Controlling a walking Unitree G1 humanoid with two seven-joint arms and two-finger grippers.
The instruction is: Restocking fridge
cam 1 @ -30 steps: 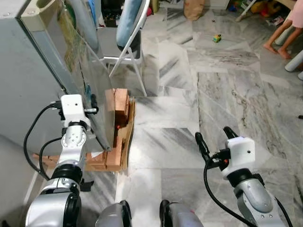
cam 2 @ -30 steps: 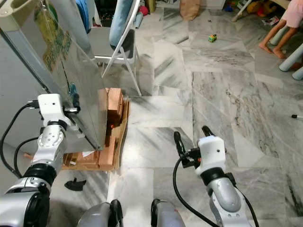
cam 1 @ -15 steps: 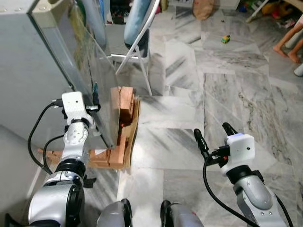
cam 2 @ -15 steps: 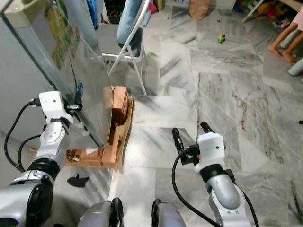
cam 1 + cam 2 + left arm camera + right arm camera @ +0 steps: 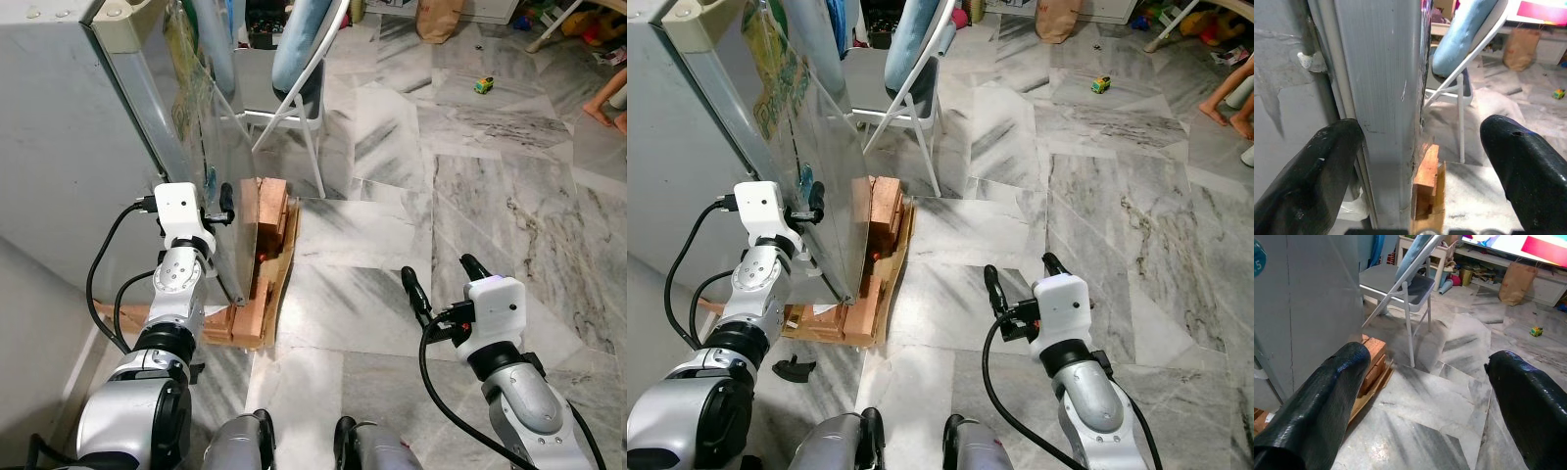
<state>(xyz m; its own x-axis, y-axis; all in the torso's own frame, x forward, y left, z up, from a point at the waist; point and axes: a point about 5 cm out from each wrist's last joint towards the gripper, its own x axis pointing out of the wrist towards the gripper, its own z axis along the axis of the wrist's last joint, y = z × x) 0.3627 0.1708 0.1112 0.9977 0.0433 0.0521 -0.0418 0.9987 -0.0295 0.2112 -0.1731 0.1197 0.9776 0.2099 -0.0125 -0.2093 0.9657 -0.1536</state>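
The grey fridge (image 5: 59,147) stands on my left, its shiny door (image 5: 186,108) carrying a green sticker. My left gripper (image 5: 217,188) is raised to the door's free edge low down. In the left wrist view that gripper (image 5: 1420,147) is open, with the door edge (image 5: 1386,98) between its two fingers, apart from both. My right gripper (image 5: 439,276) is open and holds nothing, hanging over the marble floor (image 5: 470,196) to the right of the fridge.
Wooden blocks on cardboard (image 5: 263,225) prop the fridge's base. A folding chair (image 5: 294,69) with a blue cushion stands just behind the door. A toy car (image 5: 482,85), a paper bag (image 5: 441,15) and a person's feet (image 5: 602,108) are farther back. A small black object (image 5: 792,368) lies by my left foot.
The whole view has shifted, so the fridge and chair sit further right in the picture. My left gripper stays at the door edge, a little higher. The right gripper is unchanged.
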